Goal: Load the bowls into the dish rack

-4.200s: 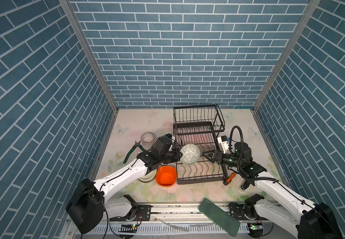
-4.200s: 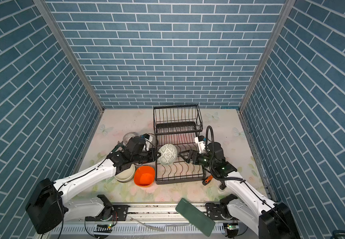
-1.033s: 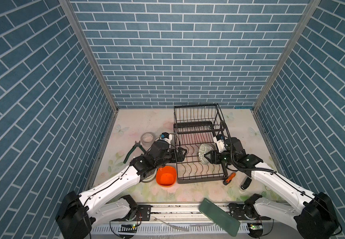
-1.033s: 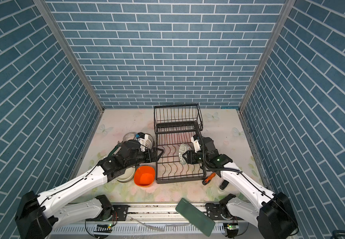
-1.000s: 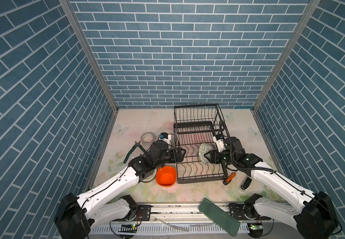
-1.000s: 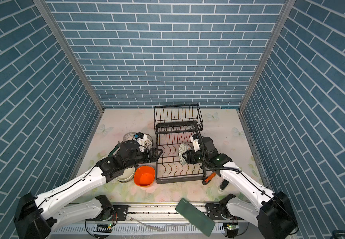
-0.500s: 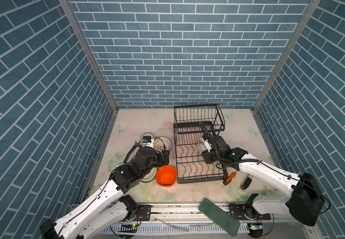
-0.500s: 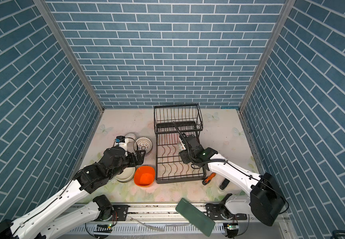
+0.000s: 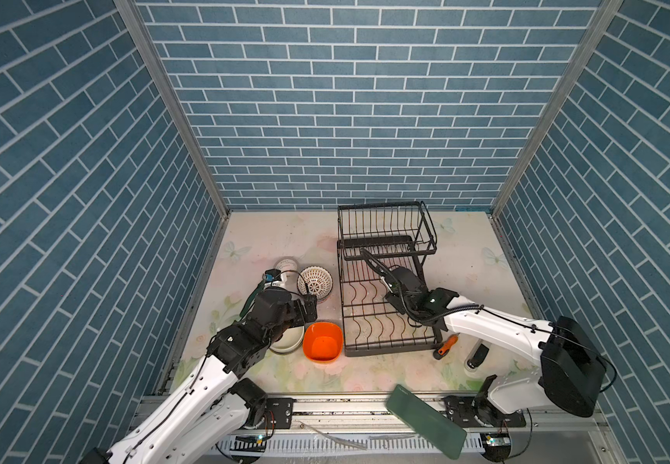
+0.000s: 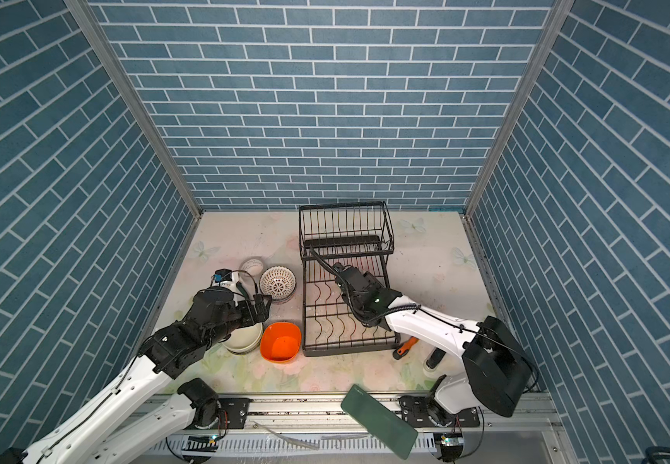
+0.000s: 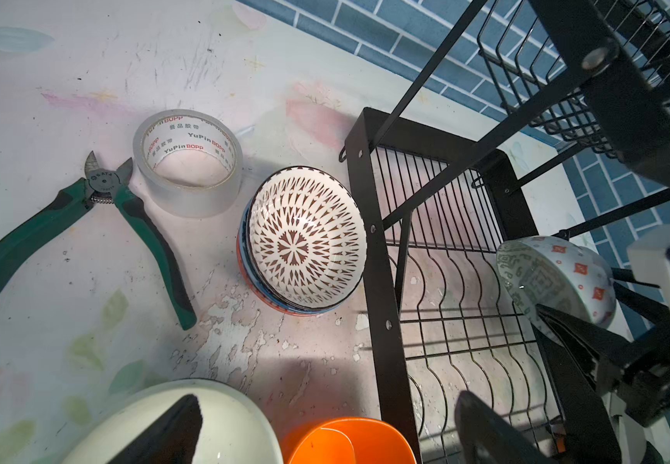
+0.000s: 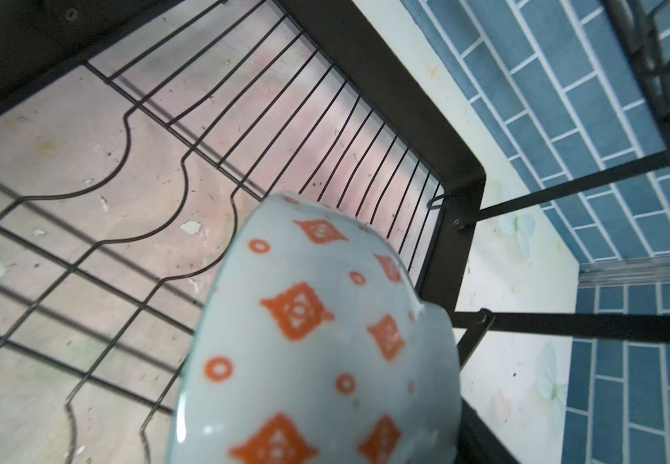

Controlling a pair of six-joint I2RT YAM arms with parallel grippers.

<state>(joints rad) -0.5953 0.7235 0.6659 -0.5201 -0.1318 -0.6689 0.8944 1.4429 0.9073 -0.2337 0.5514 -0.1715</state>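
Observation:
Inside the lower tier of the black wire dish rack [image 9: 385, 346] [image 10: 345, 350] [image 11: 373, 241] [image 12: 405, 80], my right gripper [image 9: 395, 279] [image 10: 349, 277] is shut on a pale green bowl with orange marks [image 11: 558, 277] [image 12: 317, 341], held tilted above the curved dividers. My left gripper [image 9: 309, 309] [image 10: 261, 307] [image 11: 329, 409] hangs open and empty over stacked cream bowls [image 9: 287, 341] [image 10: 245, 339] [image 11: 237, 418] and an orange bowl [image 9: 322, 341] [image 10: 280, 341] [image 11: 349, 442]. A black-and-white patterned bowl [image 9: 315, 281] [image 10: 278, 283] [image 11: 305, 241] tops a small stack beside the rack's left side.
A tape roll [image 9: 286, 265] [image 11: 188, 160] and green pliers [image 11: 64, 213] lie left of the bowl stack. An orange-handled screwdriver [image 9: 446, 346] and a black tool [image 9: 478, 355] lie right of the rack's front. The rack's raised upper basket [image 9: 381, 225] overhangs the back.
The left gripper has pulled back from the rack's left side to above the cream bowls. The right gripper has carried the pale green bowl deeper into the lower tier, toward the back.

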